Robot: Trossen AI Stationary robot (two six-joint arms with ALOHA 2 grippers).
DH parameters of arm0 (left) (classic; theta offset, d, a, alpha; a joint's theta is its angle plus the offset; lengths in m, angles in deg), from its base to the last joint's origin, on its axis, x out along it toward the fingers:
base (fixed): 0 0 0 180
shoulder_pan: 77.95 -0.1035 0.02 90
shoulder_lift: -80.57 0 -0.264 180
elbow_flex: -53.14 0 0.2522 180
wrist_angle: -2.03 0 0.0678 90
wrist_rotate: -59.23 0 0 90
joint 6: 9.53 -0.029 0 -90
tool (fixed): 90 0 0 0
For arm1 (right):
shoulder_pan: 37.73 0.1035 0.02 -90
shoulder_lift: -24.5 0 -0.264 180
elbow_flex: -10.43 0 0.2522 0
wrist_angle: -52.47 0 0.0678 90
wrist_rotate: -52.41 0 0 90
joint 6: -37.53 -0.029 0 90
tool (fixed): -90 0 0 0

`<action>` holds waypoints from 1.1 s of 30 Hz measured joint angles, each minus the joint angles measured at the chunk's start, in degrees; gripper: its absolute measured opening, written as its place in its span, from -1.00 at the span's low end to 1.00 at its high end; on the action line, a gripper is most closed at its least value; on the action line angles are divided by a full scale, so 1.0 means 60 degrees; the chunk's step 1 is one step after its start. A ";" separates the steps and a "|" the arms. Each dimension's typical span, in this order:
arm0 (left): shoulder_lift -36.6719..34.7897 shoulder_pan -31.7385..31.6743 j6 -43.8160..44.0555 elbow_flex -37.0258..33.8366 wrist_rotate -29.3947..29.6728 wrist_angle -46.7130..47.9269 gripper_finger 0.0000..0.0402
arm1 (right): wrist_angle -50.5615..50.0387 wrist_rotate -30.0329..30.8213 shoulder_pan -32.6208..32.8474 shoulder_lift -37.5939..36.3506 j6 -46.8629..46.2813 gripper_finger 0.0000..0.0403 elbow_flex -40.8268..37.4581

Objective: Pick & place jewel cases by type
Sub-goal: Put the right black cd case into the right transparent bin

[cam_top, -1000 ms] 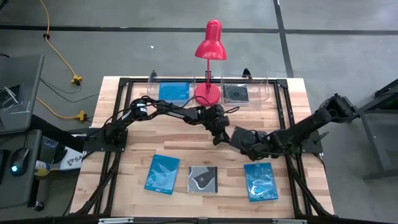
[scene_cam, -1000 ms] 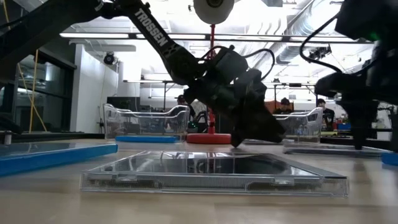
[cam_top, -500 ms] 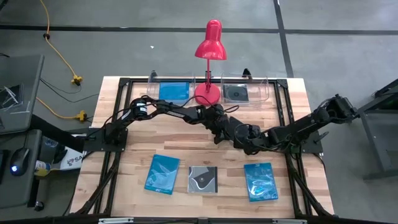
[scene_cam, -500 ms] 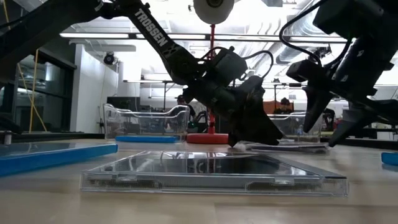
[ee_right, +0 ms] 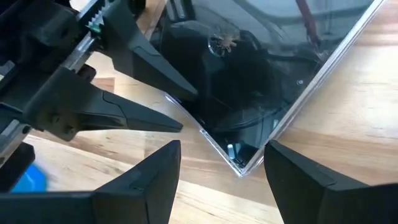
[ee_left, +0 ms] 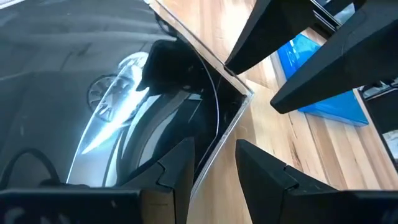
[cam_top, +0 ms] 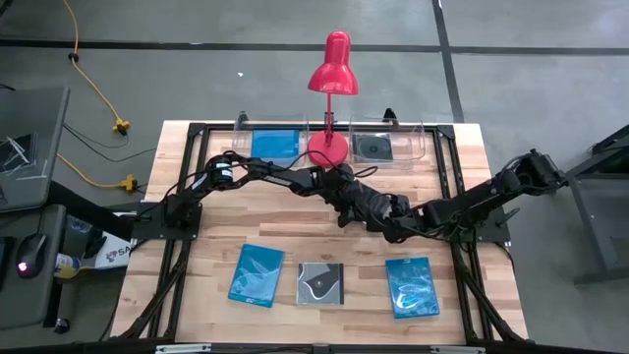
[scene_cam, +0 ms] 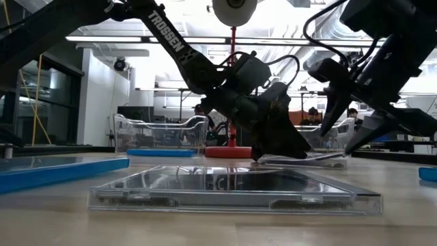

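Note:
A dark jewel case [ee_left: 124,106] with clear edges lies low at the table's middle, under both grippers. My left gripper [ee_left: 214,171] comes from the left and is part open around its edge. My right gripper [ee_right: 221,180] comes from the right and stands open, its fingers on either side of the case's corner [ee_right: 241,167] without touching it. In the high view the two grippers meet [cam_top: 369,208] and hide the case. In the low view the case [scene_cam: 307,160] shows as a thin slab beside the left fingers [scene_cam: 273,147]. My left gripper has the case's clear edge [ee_left: 208,155], a little back from a corner, between its two fingers. One finger lies over the dark face and the other outside the edge. The fingers slant down from the table's left. The case sits nearly flat; whether it is clear of the table I cannot tell.
A red lamp [cam_top: 329,147] stands at the far middle between two clear trays, one with a blue case [cam_top: 275,145], one with a dark case [cam_top: 373,147]. Near the front edge lie a blue case [cam_top: 257,274], a dark swirl case [cam_top: 321,283] and another blue case [cam_top: 412,287].
My right gripper has moved toward the table's left and a little up, closing in on the dark case and my left gripper, and has tipped and turned so that its open fingers now straddle the case's corner.

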 joint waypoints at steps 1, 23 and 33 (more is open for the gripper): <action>0.0000 0.0014 -0.0002 0.0000 -0.0060 0.0004 -0.40 | 0.0003 0.0000 0.0000 -0.0001 0.0008 0.05 0.0001; 0.0009 0.0071 -0.0040 -0.0007 -0.0457 -0.0118 -0.98 | -0.0178 -0.0392 0.0018 -0.0023 0.0125 0.05 0.0031; 0.0064 -0.0199 0.0481 -0.0035 -0.1247 -0.1008 -1.00 | -0.0657 -0.0691 0.0022 -0.0023 0.0037 0.05 0.0045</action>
